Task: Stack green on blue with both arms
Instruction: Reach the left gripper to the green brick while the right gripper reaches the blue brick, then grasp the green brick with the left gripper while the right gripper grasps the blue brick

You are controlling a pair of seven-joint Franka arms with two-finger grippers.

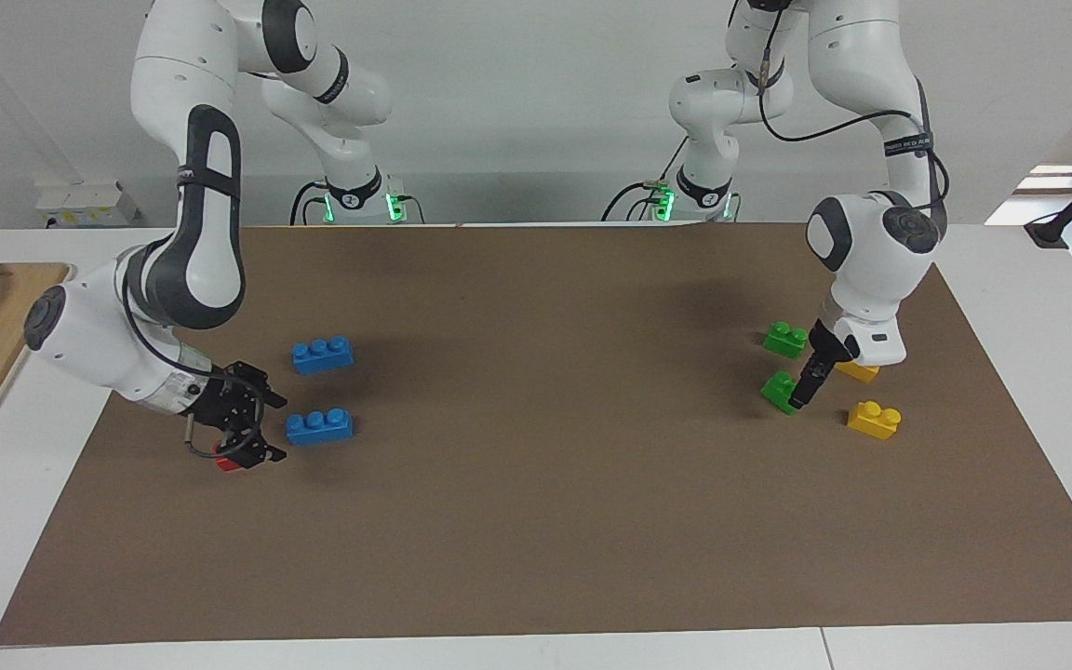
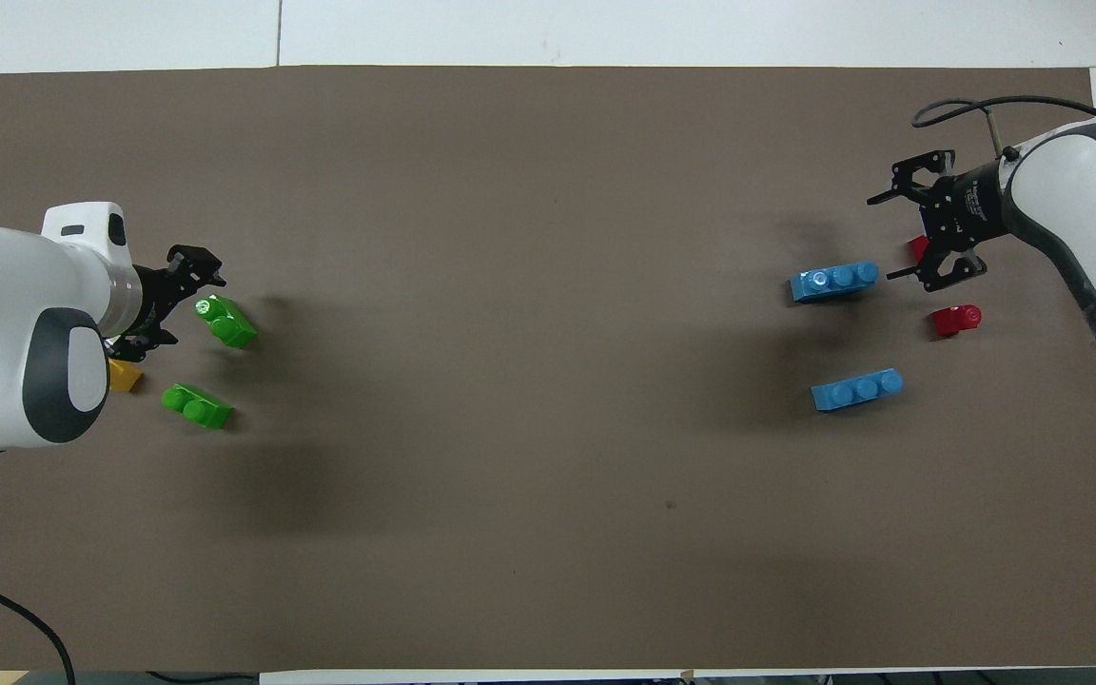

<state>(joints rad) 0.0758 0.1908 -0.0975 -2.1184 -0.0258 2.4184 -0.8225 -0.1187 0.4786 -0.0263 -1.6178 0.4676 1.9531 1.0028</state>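
Facing view: the left gripper (image 1: 804, 389) is down beside a tilted green brick (image 1: 780, 390); its grip cannot be told. The right gripper (image 1: 252, 430), spread wide, sits beside the farther blue brick (image 1: 319, 426).

Overhead view: the left gripper (image 2: 177, 300) flanks that green brick (image 2: 225, 322); the right gripper (image 2: 929, 228) gapes near that blue brick (image 2: 834, 282).

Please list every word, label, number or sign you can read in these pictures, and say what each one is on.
None can be read.
Pale lettering on the black strap of the right arm: too small to read.
Pale lettering on the black strap of the left arm: too small to read.
Round marks on the two arm bases: too small to read.
The bricks show no print.
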